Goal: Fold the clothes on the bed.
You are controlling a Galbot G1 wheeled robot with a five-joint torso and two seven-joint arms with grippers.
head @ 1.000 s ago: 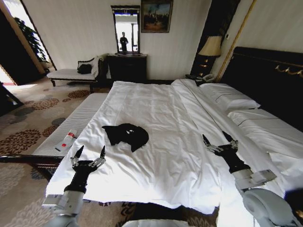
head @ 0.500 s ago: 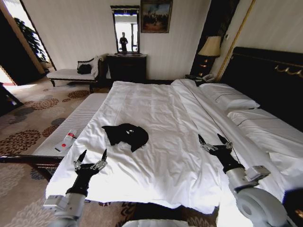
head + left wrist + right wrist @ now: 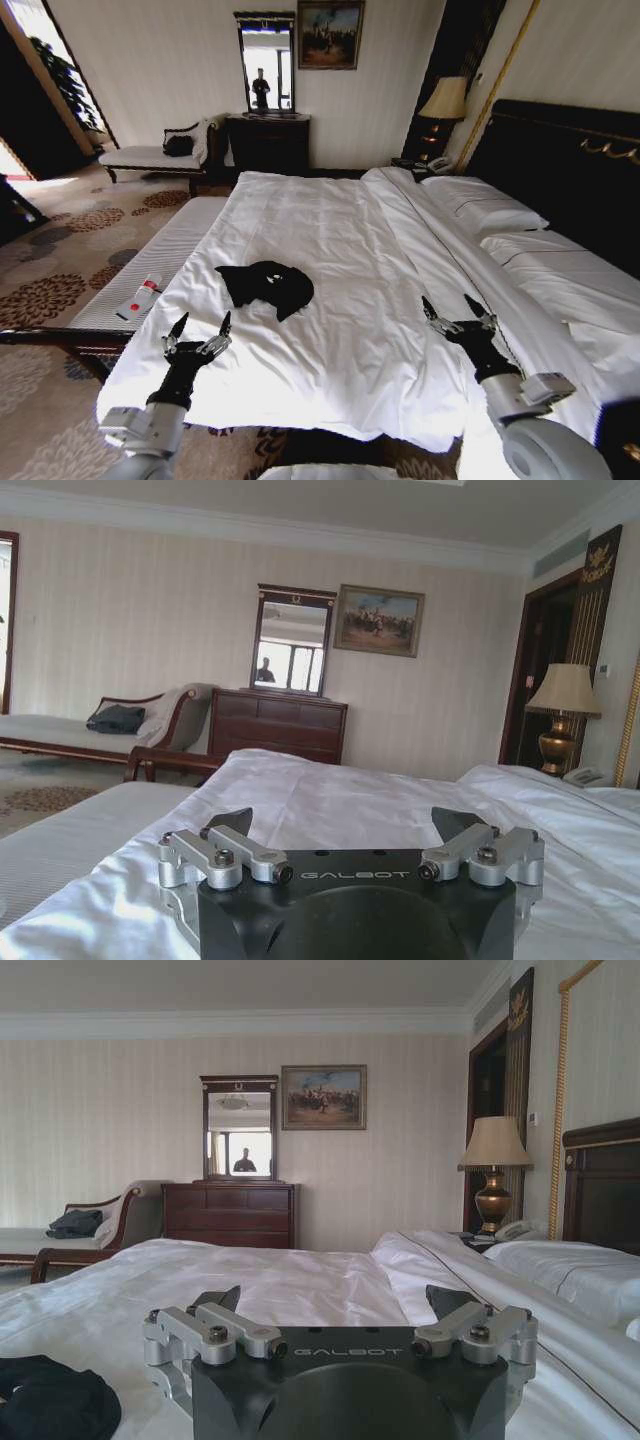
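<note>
Open white sheet lies between my left tool [image 3: 200, 333], my right tool [image 3: 458, 313] and the crumpled T-shirt [image 3: 267, 285]; nothing blocks either.

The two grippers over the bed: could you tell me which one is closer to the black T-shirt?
The left gripper, open near the bed's bench-side edge, is closer to the black T-shirt; the right gripper, also open, hovers farther away on the pillow side.

I see large bed [image 3: 350, 260]: white duvet, dark wooden headboard [image 3: 570, 170] on my right. Crumpled black T-shirt [image 3: 268, 285] lies on duvet, toward left edge. White pillows [image 3: 485, 212] sit by headboard. Narrow white-cushioned bench [image 3: 165, 260] stands just beside bed; small red-and-white item [image 3: 138, 297] lies on it.
</note>
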